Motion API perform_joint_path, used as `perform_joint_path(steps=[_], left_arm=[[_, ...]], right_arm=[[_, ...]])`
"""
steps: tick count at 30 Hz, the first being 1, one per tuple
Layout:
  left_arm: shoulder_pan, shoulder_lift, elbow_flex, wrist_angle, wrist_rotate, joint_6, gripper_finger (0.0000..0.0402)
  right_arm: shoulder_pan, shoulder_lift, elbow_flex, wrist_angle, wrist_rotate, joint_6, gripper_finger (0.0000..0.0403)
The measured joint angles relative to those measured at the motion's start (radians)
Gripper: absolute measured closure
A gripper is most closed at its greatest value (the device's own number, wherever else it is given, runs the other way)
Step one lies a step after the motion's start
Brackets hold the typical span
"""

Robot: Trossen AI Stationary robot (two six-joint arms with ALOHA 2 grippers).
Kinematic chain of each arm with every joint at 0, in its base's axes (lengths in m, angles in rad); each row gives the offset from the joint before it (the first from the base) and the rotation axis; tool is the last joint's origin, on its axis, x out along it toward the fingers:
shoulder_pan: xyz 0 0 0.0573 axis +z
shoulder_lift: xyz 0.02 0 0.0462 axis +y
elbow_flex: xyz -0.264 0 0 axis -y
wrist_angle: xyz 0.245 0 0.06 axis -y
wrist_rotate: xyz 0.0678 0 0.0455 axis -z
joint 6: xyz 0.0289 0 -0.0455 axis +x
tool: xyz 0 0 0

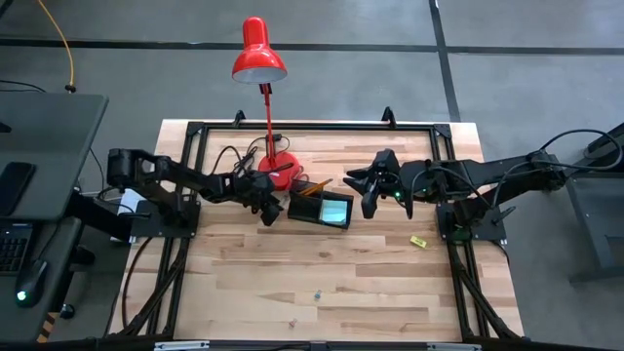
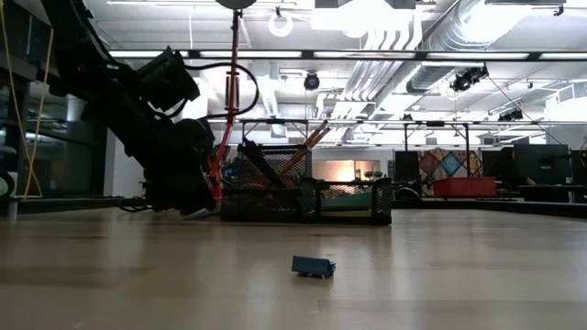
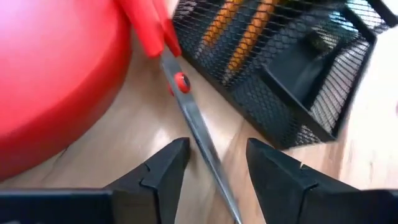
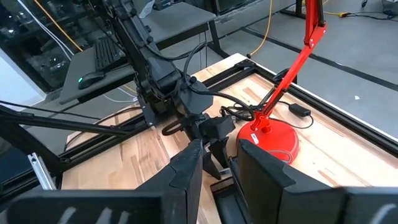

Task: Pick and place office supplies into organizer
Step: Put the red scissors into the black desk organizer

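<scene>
- The left claw [image 3: 211, 177] stood open, its fingers straddling the blade of the red-handled scissors [image 3: 186, 112], which lay flat on the bench [image 1: 322, 273] between the red lamp base [image 3: 56, 74] and the left end of the organizer [image 1: 320, 209].
- In the left wrist view, the scissors' long axis ran between the fingers, handles towards the lamp base and organizer corner, tips back towards the claw.
- Judgement: close squarely across the blade, lift straight, and keep the handles clear of the lamp base and mesh wall.
- The right claw [image 1: 370, 203] hovered just right of the organizer, its fingers narrow and empty.
- Orange pencils [image 3: 239, 31] already leaned inside the organizer.
</scene>
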Motion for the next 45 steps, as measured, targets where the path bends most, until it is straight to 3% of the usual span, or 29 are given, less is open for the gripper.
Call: perform_joint_path(steps=[4,7,9,21,29,38,41,45], left_arm=[[0.000,0.011,0.000,-0.001,-0.006,-0.002,0.0271],[0.001,0.012,-0.001,0.004,-0.002,0.018,0.0354],[0.000,0.012,0.000,0.014,0.015,0.009,0.0385],[-0.002,-0.053,-0.005,-0.033,0.004,0.002,0.0400],[0.000,-0.232,-0.005,-0.077,-0.109,-0.001,0.0401],[-0.002,-0.486,-0.004,-0.085,-0.130,-0.025,0.0401],[-0.002,-0.564,-0.003,-0.076,-0.130,-0.046,0.0401],[-0.001,-0.639,-0.003,-0.061,-0.091,-0.099,0.0401]], right_arm=[[0.000,0.000,0.000,-0.010,0.001,0.017,0.0311],[0.000,0.000,0.000,-0.016,0.008,0.018,0.0311],[0.000,0.000,0.000,-0.016,0.028,0.022,0.0311],[0.000,0.000,0.000,-0.015,0.046,0.018,0.0311],[0.000,0.000,0.000,-0.015,0.115,0.018,0.0311],[0.000,0.000,0.000,-0.012,0.168,0.014,0.0311],[-0.001,0.000,0.000,0.013,0.138,0.014,0.0310],[-0.034,0.000,0.000,0.091,-0.009,0.024,0.0291]])
